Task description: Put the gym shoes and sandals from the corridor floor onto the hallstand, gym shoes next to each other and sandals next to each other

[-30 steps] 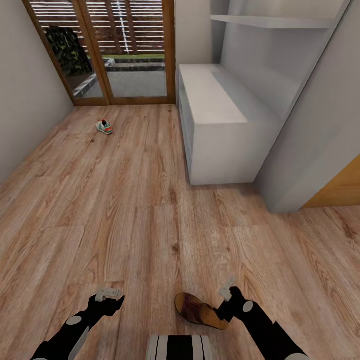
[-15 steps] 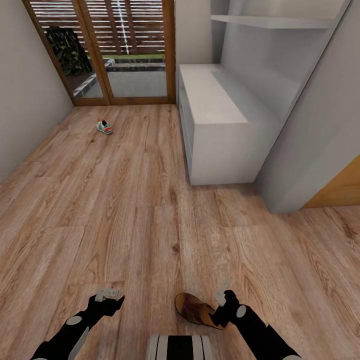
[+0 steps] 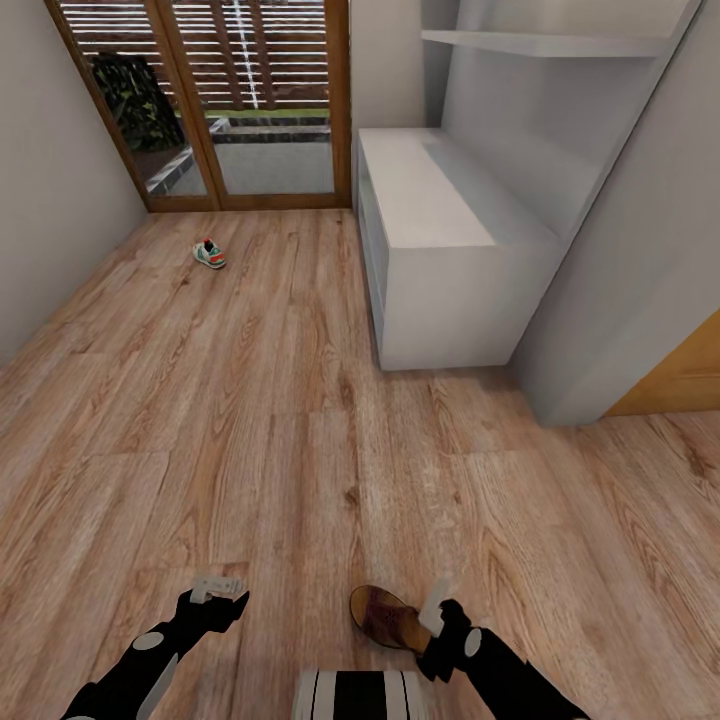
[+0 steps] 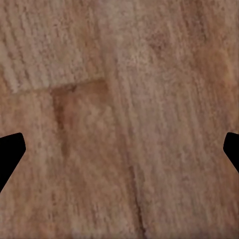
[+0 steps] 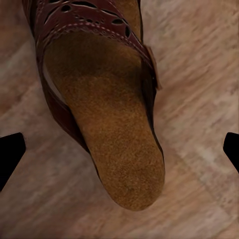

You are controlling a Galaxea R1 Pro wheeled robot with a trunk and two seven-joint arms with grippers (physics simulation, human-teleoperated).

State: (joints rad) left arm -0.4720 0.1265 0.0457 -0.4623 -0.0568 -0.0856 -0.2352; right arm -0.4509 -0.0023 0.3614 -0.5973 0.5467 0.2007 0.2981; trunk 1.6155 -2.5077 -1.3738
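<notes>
One sandal [image 5: 102,112] lies between your right gripper [image 5: 119,149]'s wide-spread fingers; one gym shoe [image 3: 209,254] waits far off; your left gripper [image 4: 119,154] gapes over the floor [image 4: 149,74].

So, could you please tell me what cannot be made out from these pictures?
- Sandal: heel end hidden by the right pincer, head view.
- Sandal toe cut off by the edge, right wrist view.
- Gym shoe: too small for detail, head view.
- Hallstand: shelf interiors hidden by its top.

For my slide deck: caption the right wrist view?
Open right gripper poised over a brown sandal on the wood floor.
</notes>
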